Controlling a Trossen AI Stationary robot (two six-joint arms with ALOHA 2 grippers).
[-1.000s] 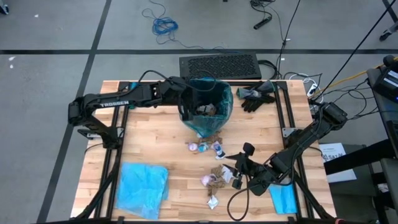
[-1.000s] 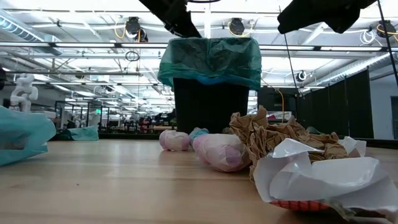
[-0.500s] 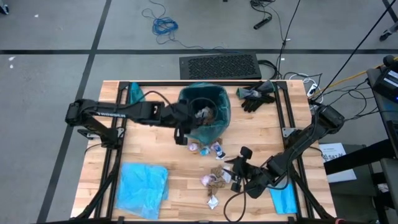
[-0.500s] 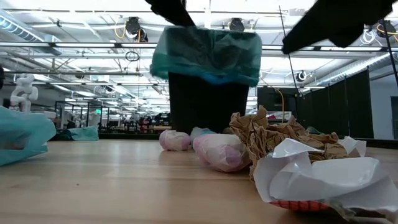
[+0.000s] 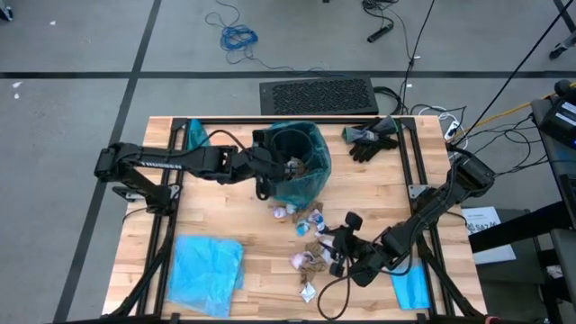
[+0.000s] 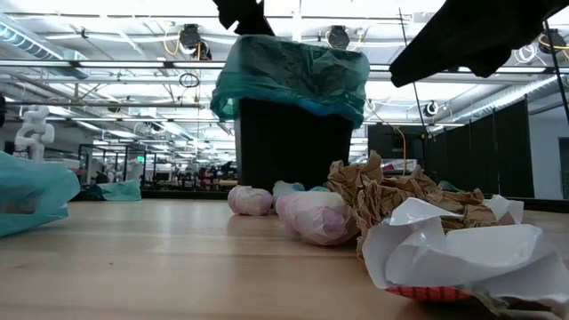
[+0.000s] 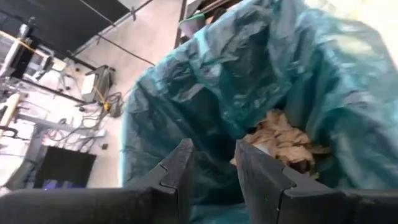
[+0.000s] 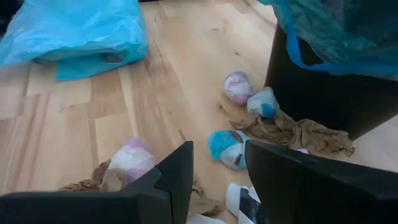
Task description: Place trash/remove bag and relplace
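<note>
Tipped further sideways now, black bin [image 5: 286,173] with dark teal crinkly plastic bag [image 6: 293,73], left gripper [image 5: 264,183] fingers pinching its rim, right gripper [image 5: 338,247] fingers apart above small crumpled paper scraps [image 5: 310,256].

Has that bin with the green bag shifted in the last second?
Yes. The bin has tipped and slid away from the black gloves, pulled by the left gripper.

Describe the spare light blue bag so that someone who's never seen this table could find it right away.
Start at the black bin with the dark teal liner near the table's far edge. From there go to the near corner on the left arm's side: the sky-blue bag lies flat and crumpled on the wood. It is far larger than the small blue folded cloth at the opposite near corner, and lighter than the liner.
</note>
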